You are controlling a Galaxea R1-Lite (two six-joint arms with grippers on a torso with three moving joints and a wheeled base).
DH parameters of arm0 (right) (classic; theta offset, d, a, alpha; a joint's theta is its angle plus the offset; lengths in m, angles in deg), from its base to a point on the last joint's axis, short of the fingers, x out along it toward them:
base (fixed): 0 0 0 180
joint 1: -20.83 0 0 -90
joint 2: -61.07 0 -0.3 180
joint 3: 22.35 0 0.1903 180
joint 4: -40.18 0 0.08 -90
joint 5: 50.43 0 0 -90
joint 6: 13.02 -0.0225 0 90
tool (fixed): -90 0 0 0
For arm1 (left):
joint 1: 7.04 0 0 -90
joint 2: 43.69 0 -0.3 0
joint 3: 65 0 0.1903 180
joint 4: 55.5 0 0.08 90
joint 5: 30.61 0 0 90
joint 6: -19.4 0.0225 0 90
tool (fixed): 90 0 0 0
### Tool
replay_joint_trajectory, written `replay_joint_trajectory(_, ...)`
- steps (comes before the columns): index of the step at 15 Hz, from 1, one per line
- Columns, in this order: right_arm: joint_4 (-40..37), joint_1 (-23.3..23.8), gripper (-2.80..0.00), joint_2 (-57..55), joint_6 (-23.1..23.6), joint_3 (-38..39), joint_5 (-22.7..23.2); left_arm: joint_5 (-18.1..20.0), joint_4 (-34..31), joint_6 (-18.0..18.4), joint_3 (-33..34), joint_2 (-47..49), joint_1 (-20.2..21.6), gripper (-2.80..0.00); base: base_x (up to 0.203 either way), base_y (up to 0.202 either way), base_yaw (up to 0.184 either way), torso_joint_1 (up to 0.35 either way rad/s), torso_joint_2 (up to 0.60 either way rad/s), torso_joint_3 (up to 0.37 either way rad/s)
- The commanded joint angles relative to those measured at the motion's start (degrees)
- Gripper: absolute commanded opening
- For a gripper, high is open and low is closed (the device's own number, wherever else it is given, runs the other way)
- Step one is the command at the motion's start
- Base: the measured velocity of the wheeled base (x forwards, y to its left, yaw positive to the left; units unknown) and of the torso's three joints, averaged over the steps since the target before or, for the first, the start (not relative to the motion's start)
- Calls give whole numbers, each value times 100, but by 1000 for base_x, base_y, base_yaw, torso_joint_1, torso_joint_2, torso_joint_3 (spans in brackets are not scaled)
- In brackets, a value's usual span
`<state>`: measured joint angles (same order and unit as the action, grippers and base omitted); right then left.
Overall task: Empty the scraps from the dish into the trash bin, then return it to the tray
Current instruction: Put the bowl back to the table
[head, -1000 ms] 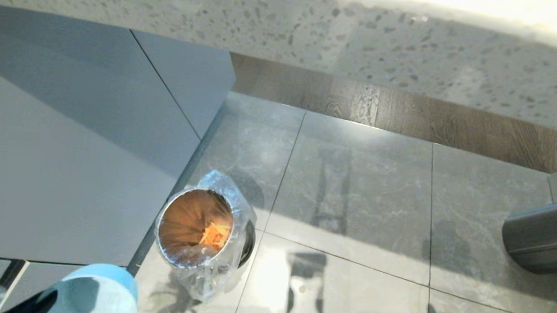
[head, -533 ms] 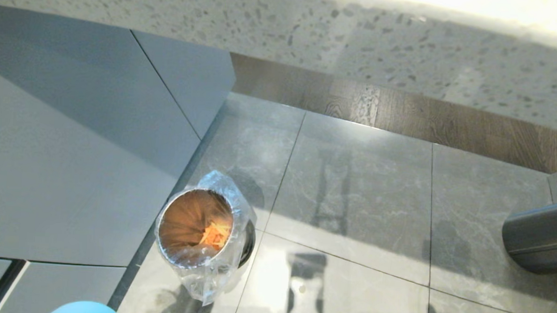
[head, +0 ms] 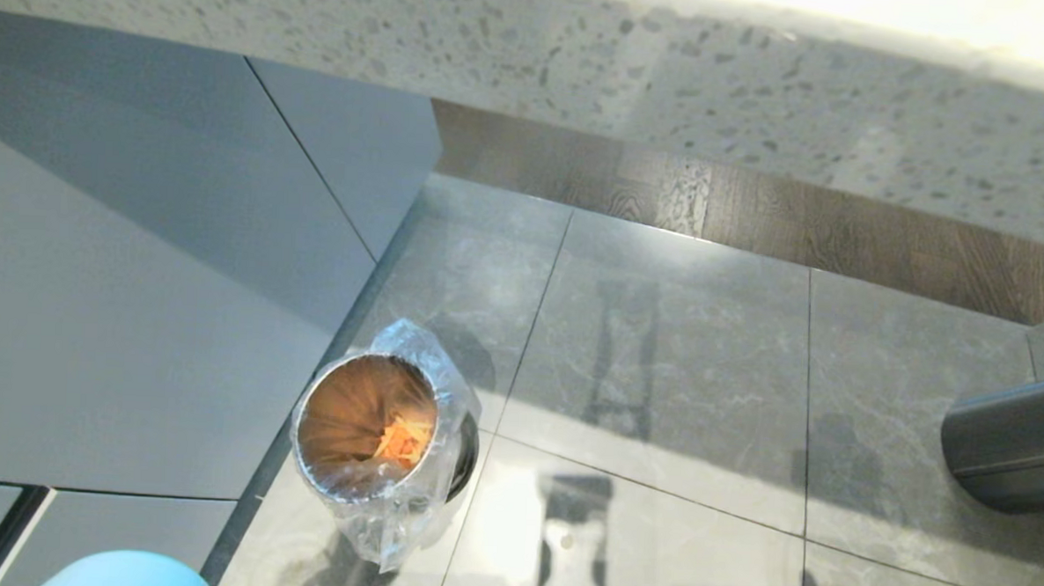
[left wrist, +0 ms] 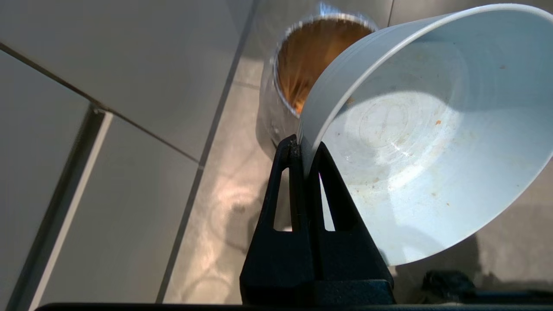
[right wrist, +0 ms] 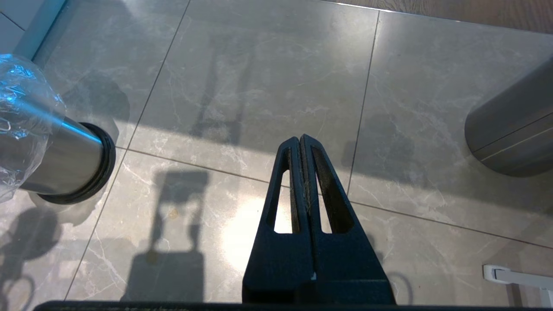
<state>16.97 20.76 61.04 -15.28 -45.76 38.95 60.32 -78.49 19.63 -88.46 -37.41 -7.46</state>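
Emptied dish held beside the trash bin

The left gripper pinches the rim of the tilted dish near the trash bin, where the scraps lie; the right gripper hangs closed, empty, over floor tiles.

My left gripper sits at lower centre of the frame, pinching the rim of the dish, which tilts across the right side with only specks inside. Behind it at top centre I see the bin, standing on grey floor.
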Motion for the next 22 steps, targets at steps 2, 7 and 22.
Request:
replay_joint_trajectory(2, 2, -1, -280, 2, -3, -4, 1, -14, -3, 21, 1, -628, 15, -280, 0, 0, 0, 0, 0, 0)
replay_joint_trajectory(7, 2, -1, -280, 2, -3, -3, 1, -5, -3, 21, 10, -619, 15, -280, 0, 0, 0, 0, 0, 0)
replay_joint_trajectory(22, 2, -1, -280, 2, -3, -3, 1, -14, -3, 12, 10, -625, 15, -280, 0, 0, 0, 0, 0, 0)
